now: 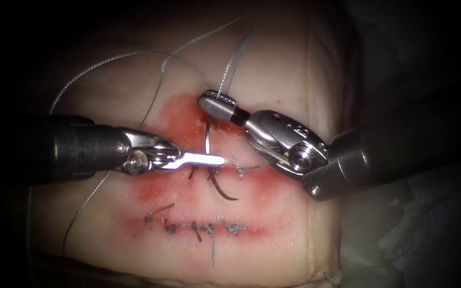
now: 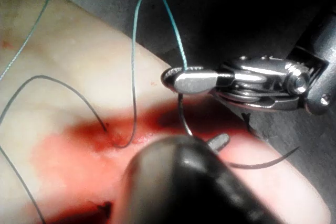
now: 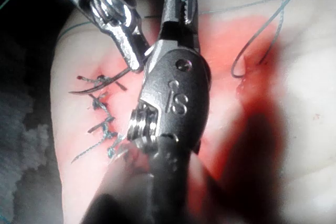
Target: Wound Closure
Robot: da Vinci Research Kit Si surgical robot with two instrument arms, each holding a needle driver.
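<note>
Two tools meet over the tissue (image 1: 294, 64). Right tool (image 1: 217, 101) has its fingers pinching the needle (image 1: 209, 140) near its thread (image 1: 229, 69) end; the curve hangs below them across the cut (image 1: 241, 169). Left tool (image 1: 204, 159) has fingers closed on the needle at mid-curve.

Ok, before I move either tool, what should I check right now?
1. Right tool grip: jaws shut on the needle near its thread end. Ok.
2. Needle tip: in sight, lying bare over the tissue below the upper cut. Ok.
3. Needle clear of the tissue: the visible curve lies above the surface, but part of it is hidden where the left tool crosses it. Cannot tell.
4. Left tool hold on the needle: its jaws are shut on the mid-curve. Ok.
5. Thread: slack loops lie across the tissue, and one strand passes by the left tool's shaft. Snag cannot tell.
</note>
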